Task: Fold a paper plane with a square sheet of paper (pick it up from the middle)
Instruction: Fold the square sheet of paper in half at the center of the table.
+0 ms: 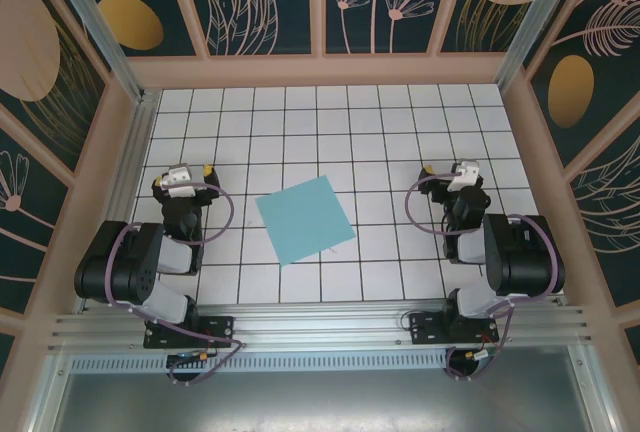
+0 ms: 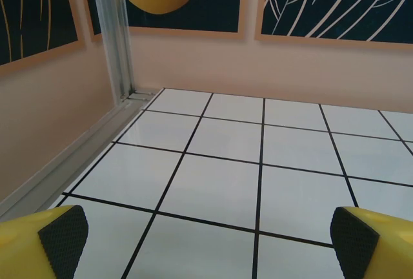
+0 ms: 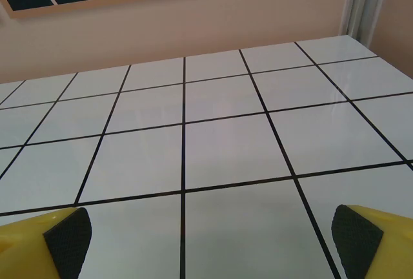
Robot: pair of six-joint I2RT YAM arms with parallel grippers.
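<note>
The square sheet of paper [image 1: 305, 218], light teal-blue, lies flat and turned slightly askew on the white grid table between the two arms. My left gripper [image 1: 186, 176] sits to its left, apart from it, and stands open; its yellow fingers [image 2: 45, 240] with black pads spread wide over bare tiles. My right gripper [image 1: 462, 173] rests to the paper's right, also apart from it and open, and its yellow fingers [image 3: 371, 237] frame bare tiles. No paper plane is in view.
The white tiled table [image 1: 330, 122] is walled in by peach panels with dark floral prints. An aluminium post [image 2: 116, 33] stands at the far left corner. A metal rail [image 1: 320, 327] runs along the near edge by the arm bases.
</note>
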